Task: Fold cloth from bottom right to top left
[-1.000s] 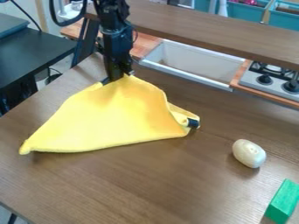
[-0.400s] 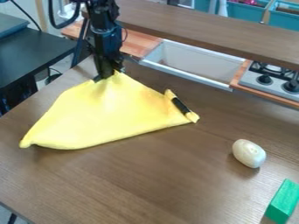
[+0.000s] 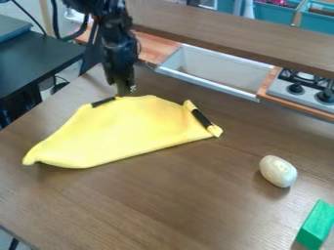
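The black gripper [image 3: 124, 92] hangs at the upper left of the work surface, just above the top edge of the yellow cloth [image 3: 124, 129]. The cloth lies folded in a rough triangle, with one pointed corner at the lower left and another at the right. Black strips show along its top left edge and near its right corner. Whether the fingertips still touch the cloth's top edge is hard to tell.
A pale egg-shaped object [image 3: 278, 171] lies right of the cloth, with a green block [image 3: 316, 225] at the lower right. Behind the table [image 3: 163, 205] are a white sink [image 3: 209, 71], a stove [image 3: 305, 88] and a raised brown shelf [image 3: 241, 36].
The cloth's top peak, earlier raised at the gripper, has dropped and flattened. The gripper first shifted left with it and now stands apart from that peak. The right corner has moved up and straightened.
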Tool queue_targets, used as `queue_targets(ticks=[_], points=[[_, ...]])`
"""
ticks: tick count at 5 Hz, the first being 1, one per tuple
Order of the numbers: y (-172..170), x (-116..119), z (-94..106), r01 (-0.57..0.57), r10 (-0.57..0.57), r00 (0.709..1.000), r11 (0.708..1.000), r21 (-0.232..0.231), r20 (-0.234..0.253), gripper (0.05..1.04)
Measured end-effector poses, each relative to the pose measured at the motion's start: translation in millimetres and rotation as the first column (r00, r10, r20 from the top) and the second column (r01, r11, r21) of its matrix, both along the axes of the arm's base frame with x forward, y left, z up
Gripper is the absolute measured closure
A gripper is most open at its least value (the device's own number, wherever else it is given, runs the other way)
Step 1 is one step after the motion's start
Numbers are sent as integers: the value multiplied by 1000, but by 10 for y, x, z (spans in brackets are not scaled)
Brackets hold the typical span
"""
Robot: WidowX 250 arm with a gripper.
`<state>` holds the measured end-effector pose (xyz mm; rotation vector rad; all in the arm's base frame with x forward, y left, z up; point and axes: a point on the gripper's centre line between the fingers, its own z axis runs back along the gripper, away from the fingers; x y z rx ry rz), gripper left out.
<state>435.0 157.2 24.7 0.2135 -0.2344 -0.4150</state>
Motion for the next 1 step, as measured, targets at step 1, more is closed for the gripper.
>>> queue_targets(ticks=[1], points=[[44, -62, 129, 29, -29, 1000, 998, 52, -3, 85]])
